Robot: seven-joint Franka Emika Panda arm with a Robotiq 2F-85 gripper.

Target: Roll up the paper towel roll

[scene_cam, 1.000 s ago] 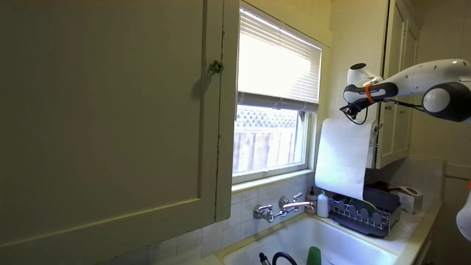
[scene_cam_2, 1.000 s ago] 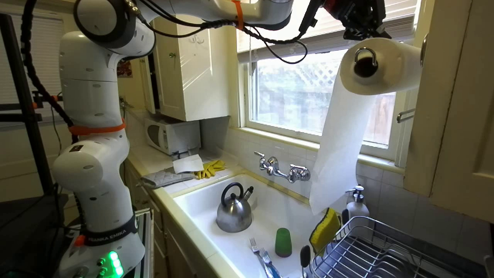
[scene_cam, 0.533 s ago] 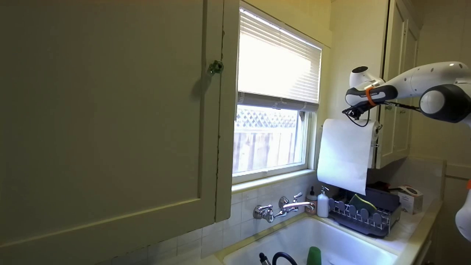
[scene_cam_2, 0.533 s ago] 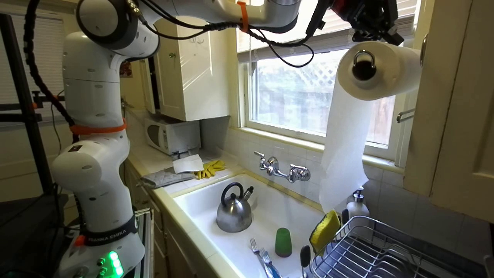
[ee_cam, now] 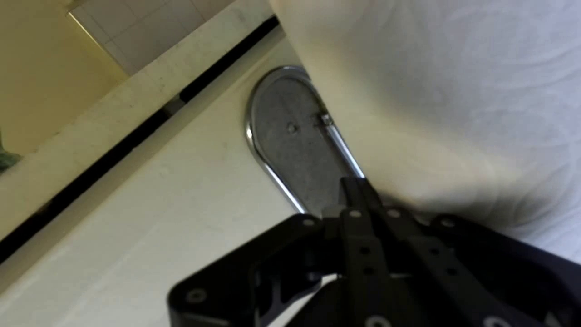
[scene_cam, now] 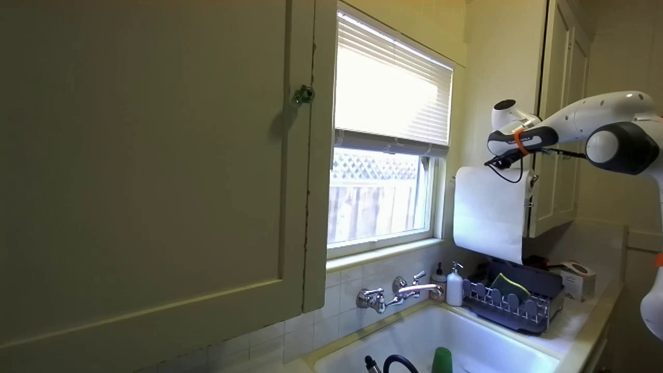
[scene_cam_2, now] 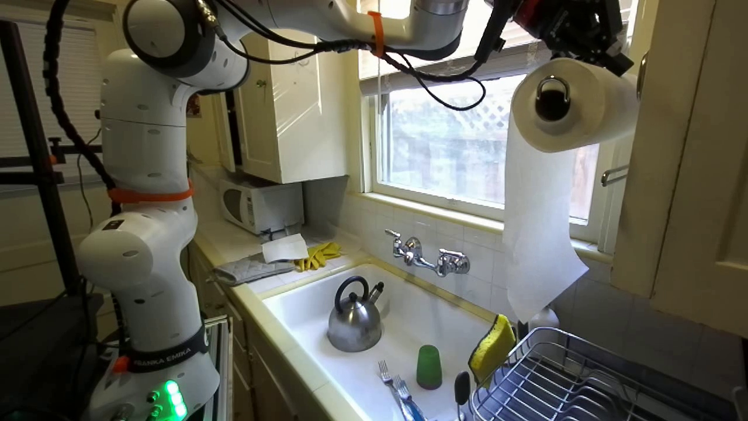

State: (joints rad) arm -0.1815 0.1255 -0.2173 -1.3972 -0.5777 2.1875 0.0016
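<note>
White paper, soft and light, will probably crease or tear if pinched, so the paper towel roll (scene_cam_2: 593,111) seems best turned by gentle rubbing on its curved top (tugging the loose sheet (scene_cam_2: 537,222) would likely unwind more). It is mounted horizontally beside the cabinet (scene_cam_2: 695,169), the sheet hanging down. The gripper (ee_cam: 360,184) has its fingers together, nothing visible between them, close to the roll's top; contact is hard to judge. Only the wrist view shows the metal mounting plate (ee_cam: 283,145) face-on; an exterior view shows the hollow core (scene_cam_2: 552,106) and wire hook (scene_cam_2: 553,78), hidden there.
</note>
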